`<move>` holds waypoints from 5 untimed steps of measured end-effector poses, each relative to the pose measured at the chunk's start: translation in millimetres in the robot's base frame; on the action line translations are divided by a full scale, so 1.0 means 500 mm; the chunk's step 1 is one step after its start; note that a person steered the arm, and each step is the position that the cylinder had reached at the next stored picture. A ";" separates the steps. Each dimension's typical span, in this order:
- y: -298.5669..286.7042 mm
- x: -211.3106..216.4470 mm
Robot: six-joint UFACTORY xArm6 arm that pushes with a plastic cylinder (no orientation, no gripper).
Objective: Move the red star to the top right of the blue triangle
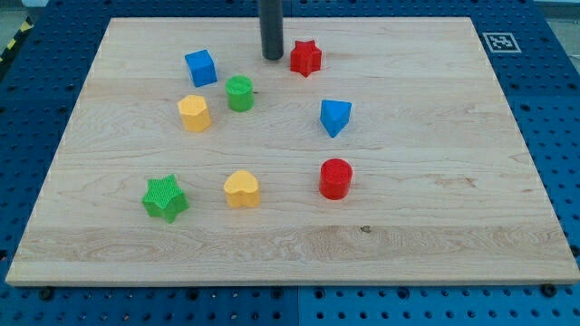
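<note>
The red star [305,57] lies near the view's top, a little right of centre. The blue triangle [334,117] lies below it and slightly to its right. My tip [272,57] stands just left of the red star, a small gap between them. The rod comes down from the view's top edge.
A blue cube [200,67], a green cylinder [239,93] and a yellow hexagon block [194,112] lie left of my tip. A red cylinder [335,178], a yellow heart [242,189] and a green star [165,197] lie lower down. The wooden board [453,226] has a marker tag [498,42] beyond its top right corner.
</note>
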State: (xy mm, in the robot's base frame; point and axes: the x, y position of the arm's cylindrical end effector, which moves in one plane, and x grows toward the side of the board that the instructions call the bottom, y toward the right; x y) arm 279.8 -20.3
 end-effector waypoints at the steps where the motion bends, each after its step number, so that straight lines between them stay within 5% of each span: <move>1: 0.062 0.004; 5: 0.229 0.137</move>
